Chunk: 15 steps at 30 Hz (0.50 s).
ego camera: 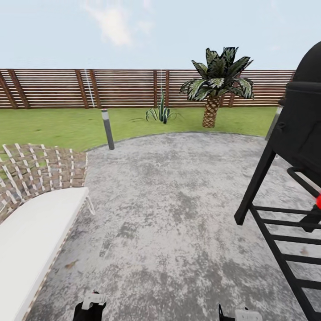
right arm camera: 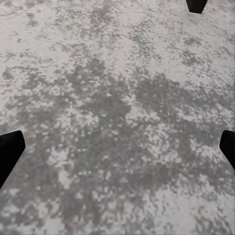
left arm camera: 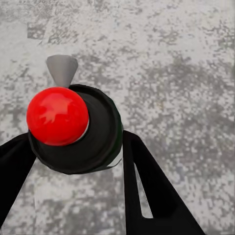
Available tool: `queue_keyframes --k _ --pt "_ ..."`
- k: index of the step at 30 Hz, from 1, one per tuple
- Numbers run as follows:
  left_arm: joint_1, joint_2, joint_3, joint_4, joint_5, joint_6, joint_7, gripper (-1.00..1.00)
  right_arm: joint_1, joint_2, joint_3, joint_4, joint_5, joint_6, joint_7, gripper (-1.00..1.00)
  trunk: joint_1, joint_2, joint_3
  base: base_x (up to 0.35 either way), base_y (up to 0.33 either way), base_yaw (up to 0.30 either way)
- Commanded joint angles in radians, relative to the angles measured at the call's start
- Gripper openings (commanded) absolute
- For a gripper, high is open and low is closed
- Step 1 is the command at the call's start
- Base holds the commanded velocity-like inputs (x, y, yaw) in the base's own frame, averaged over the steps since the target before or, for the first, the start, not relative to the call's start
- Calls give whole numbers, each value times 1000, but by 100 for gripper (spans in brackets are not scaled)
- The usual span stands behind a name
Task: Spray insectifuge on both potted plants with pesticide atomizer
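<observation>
In the left wrist view the pesticide atomizer (left arm camera: 78, 134) shows end on: a round dark body, a glossy red ball and a small grey nozzle. My left gripper (left arm camera: 73, 149) is shut on it, with a black finger (left arm camera: 147, 186) pressed against each side, above the grey gravel patio (ego camera: 178, 214). My right gripper (right arm camera: 117, 147) is open, its dark fingertips (right arm camera: 10, 149) wide apart over bare gravel. Both arms sit low at the front of the head view. The two potted plants are out of view.
A white lounge chair (ego camera: 35, 232) with a woven back stands at the left. A black grill (ego camera: 294, 147) on a slatted stand is close on the right. Beyond the patio lie lawn (ego camera: 53, 127), a bollard light (ego camera: 107, 129), an agave tuft (ego camera: 161, 113), a small palm (ego camera: 218, 84) and the wooden fence (ego camera: 120, 88).
</observation>
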Motion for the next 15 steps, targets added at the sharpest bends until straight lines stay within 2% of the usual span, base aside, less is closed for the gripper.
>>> queue_keyframes --k 1,15 --pt "-1 1 -7 1 11 -3 -4 -100 -1 0 -4 1 11 -2 -7 100 0 0 -1 339 0 0" --pt "-1 0 -7 1 11 -3 -4 -100 -1 0 -4 1 11 -2 -7 100 0 0 -1 339 0 0"
